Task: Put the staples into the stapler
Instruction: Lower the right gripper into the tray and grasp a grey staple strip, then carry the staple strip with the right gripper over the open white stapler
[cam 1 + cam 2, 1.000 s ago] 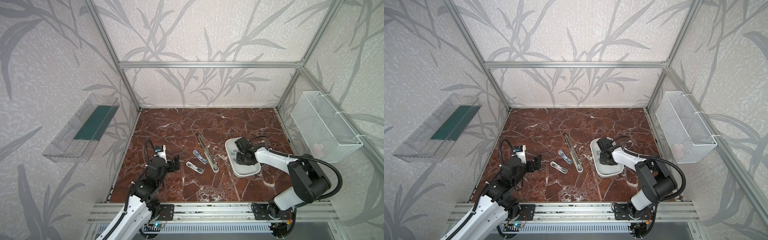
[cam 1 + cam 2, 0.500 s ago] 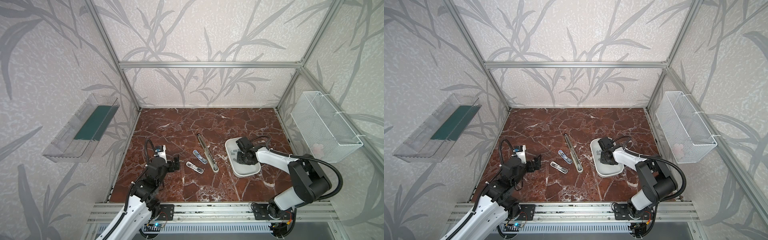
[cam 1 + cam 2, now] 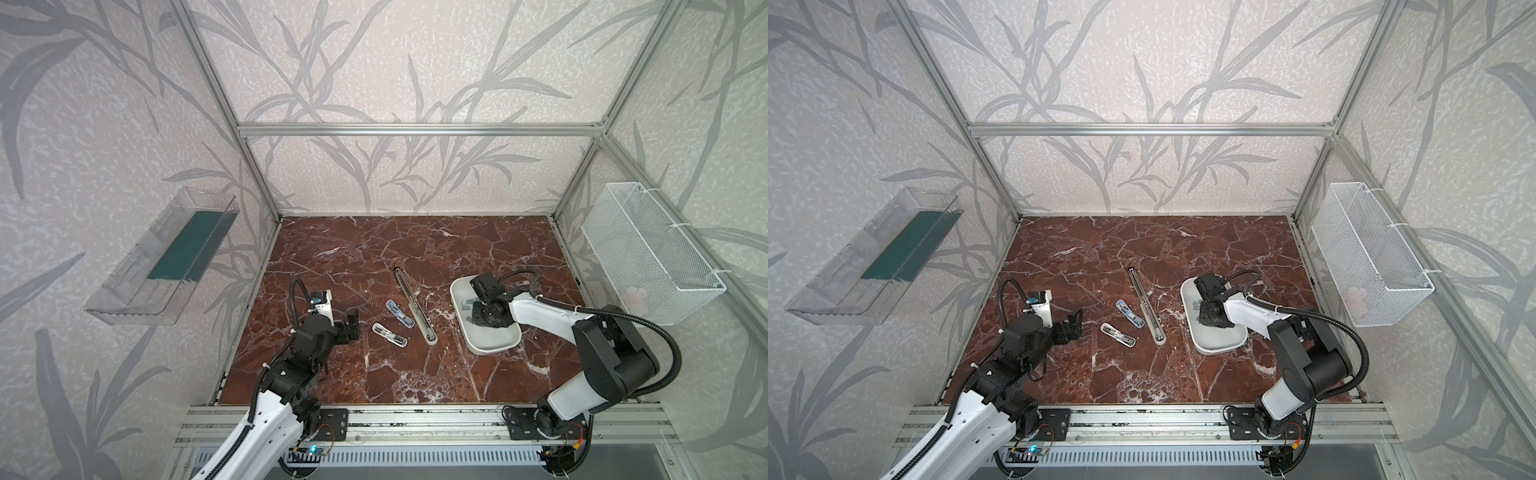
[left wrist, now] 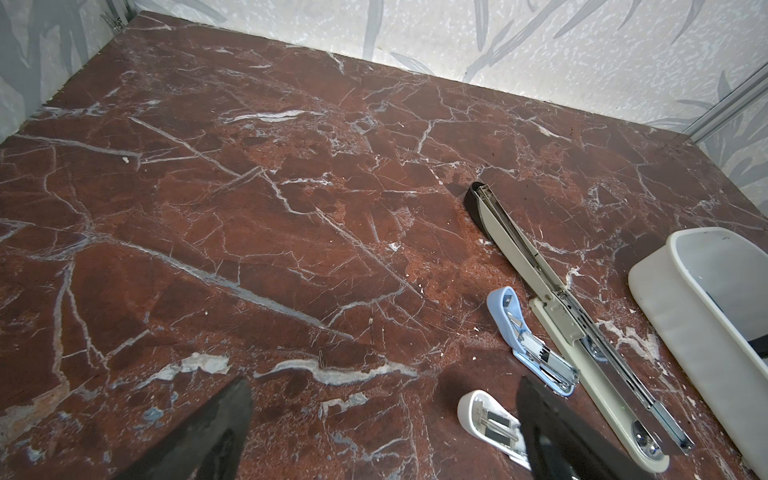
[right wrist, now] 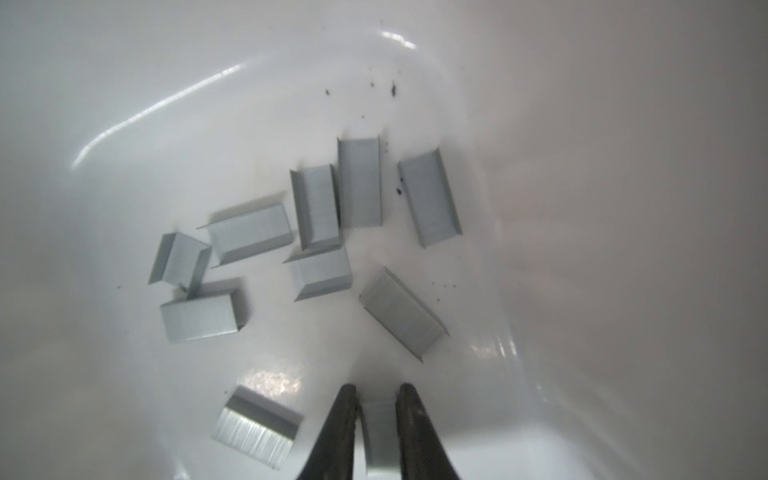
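- In both top views, we see the right fingers (image 3: pixel 477 311) down inside the white tray (image 3: pixel 492 345), where the staples (image 3: pixel 466 302) lie. The left fingers (image 3: pixel 1075 322) hover over the desk (image 3: pixel 1142 374).
- Left wrist view: the left fingers stand wide apart, near the white small stapler (image 4: pixel 490 424).
- Right wrist view: the right fingers are closing around one staple strip (image 5: pixel 378 432); other strips lie loose on the tray floor.
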You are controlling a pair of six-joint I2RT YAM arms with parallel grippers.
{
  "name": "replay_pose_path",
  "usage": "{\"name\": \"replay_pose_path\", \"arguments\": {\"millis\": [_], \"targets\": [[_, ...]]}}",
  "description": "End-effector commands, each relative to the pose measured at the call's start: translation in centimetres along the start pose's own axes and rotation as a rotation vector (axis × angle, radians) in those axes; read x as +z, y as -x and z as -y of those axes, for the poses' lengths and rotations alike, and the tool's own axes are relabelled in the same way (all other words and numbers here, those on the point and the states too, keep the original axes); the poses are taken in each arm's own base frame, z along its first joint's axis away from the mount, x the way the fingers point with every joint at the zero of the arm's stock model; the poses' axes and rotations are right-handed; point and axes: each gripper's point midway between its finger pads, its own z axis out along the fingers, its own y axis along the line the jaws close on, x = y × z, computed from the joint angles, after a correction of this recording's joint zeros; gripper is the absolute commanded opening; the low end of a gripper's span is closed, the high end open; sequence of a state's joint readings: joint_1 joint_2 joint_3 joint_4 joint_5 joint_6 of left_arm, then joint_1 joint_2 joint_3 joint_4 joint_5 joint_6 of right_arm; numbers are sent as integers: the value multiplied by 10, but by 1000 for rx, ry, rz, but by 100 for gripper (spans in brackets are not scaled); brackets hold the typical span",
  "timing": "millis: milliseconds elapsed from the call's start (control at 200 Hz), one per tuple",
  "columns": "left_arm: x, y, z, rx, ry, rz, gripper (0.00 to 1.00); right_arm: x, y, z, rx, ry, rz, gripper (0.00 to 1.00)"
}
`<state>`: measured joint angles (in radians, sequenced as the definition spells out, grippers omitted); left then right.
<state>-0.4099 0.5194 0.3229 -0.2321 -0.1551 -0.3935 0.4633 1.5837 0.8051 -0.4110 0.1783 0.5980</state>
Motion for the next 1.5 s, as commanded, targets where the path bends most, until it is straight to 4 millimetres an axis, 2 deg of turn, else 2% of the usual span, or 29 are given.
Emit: {"name": "replay_pose_path", "arguments": {"millis": [0, 425, 520, 610, 800, 880, 980, 1099, 1184, 1249, 1344, 1494], "targets": [[0, -1, -2, -2, 8, 0, 99, 11, -16, 7, -13, -34, -68, 21], [0, -3, -2, 0, 5, -4, 99, 12, -16, 4, -25, -22, -69, 14], [0, -2, -2, 1, 4, -3, 99, 6, -8, 0, -46, -13, -47, 12], [0, -2, -1, 1, 0, -5, 99, -11, 9, -9, -86, 16, 26, 12], [1, -3, -2, -2, 4, -7, 99, -66, 48, -29, -190, 93, 210, 12], [2, -3, 0, -1, -3, -9, 99, -87, 60, -48, -249, 168, 286, 12], [3, -4, -6, -10, 31, -11, 99, -112, 64, -77, -339, 246, 380, 12], [5, -6, -2, -14, 11, -27, 99, -133, 44, -126, -517, 357, 447, 12], [5, -6, 0, -17, -1, -25, 99, -143, 16, -167, -636, 528, 437, 12], [4, -6, 0, -24, -3, -23, 99, -148, -3, -191, -698, 637, 425, 12], [2, -3, 5, -34, -29, -16, 99, -149, -27, -215, -806, 676, 430, 11], [-1, 4, 10, -45, -54, 0, 99, -141, -59, -236, -888, 722, 435, 8]]}}
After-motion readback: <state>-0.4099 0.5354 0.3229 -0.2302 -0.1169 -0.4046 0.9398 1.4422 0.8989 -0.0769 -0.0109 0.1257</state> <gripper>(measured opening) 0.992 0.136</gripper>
